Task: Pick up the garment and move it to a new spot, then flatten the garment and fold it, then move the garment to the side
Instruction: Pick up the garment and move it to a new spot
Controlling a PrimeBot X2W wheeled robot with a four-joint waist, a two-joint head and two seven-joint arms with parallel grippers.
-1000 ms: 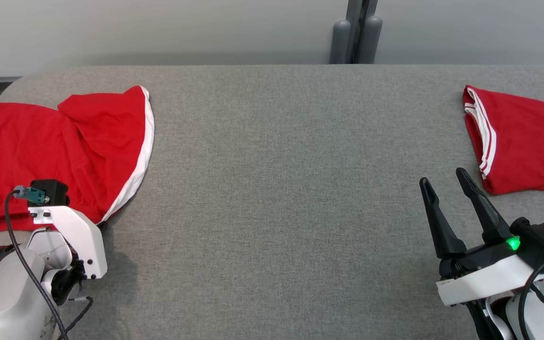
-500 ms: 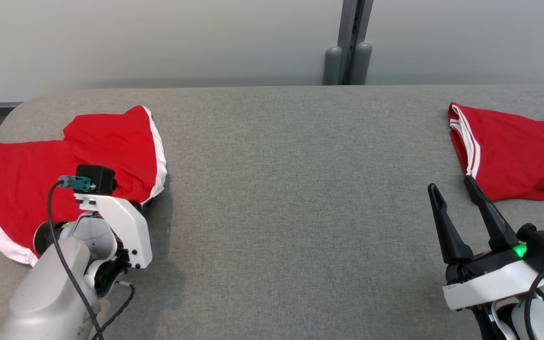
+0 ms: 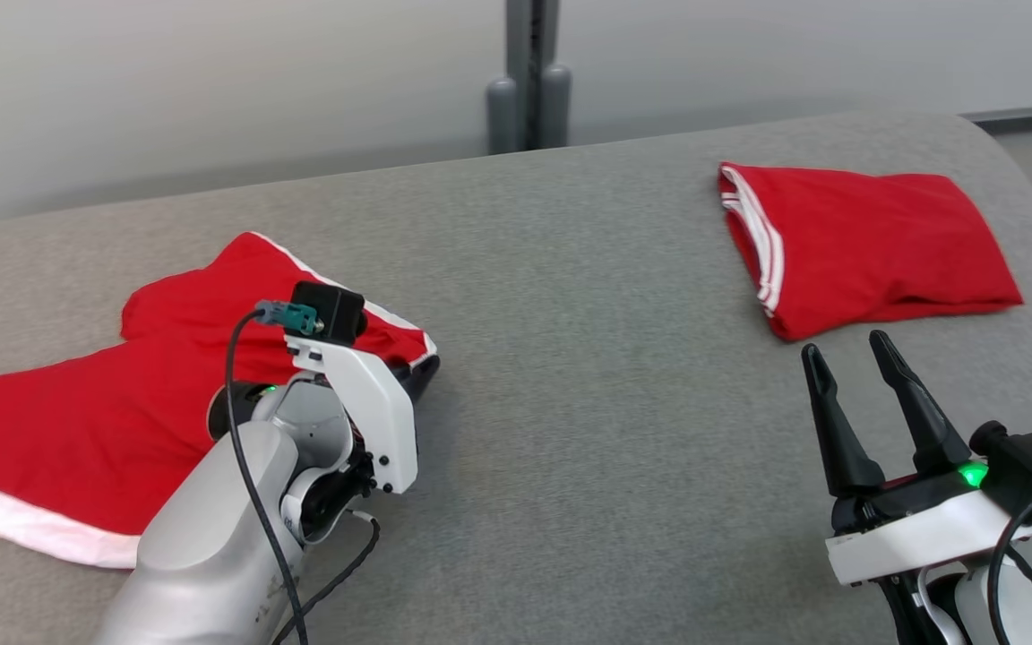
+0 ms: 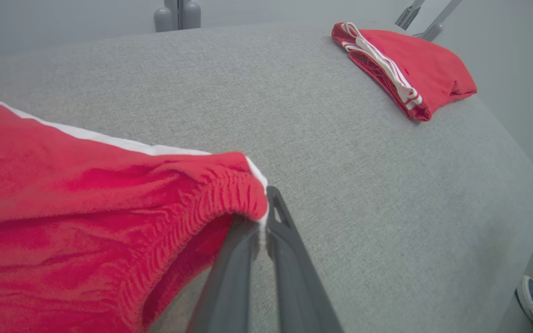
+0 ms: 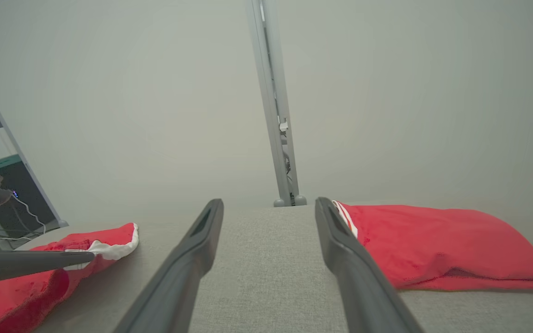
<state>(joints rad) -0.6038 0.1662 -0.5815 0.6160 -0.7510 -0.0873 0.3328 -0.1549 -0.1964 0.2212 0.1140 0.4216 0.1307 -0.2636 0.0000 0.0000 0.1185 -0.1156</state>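
the left gripper (image 4: 266,210) is clamped on the waistband corner of the red shorts (image 3: 77,439), which lie crumpled on the grey table's (image 3: 588,376) left side. the right gripper (image 3: 849,356) hangs spread and empty, near a folded red garment (image 3: 865,237). the pinch looks shallow, though it's hard to tell; carry low and slowly toward the middle, avoiding snags.
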